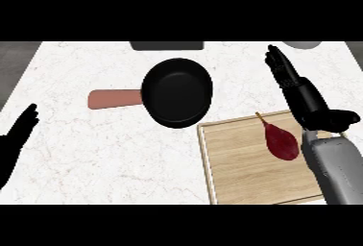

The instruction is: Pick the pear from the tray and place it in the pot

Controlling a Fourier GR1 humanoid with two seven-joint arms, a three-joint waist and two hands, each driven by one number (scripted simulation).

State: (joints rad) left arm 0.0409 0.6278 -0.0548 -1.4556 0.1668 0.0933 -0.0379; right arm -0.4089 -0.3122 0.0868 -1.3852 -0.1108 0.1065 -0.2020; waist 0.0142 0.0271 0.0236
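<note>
A dark red pear with a thin brown stem lies on the wooden tray at the lower right. A black pan with a reddish-brown handle stands on the counter above and to the left of the tray. My right hand is open, fingers straight and pointing away from me, raised above the tray's far right corner just right of the pear. My left hand rests open at the left edge, far from both.
A dark grey object sits at the counter's far edge behind the pan. A pale round object shows at the far right. The white marble counter spreads between my left hand and the tray.
</note>
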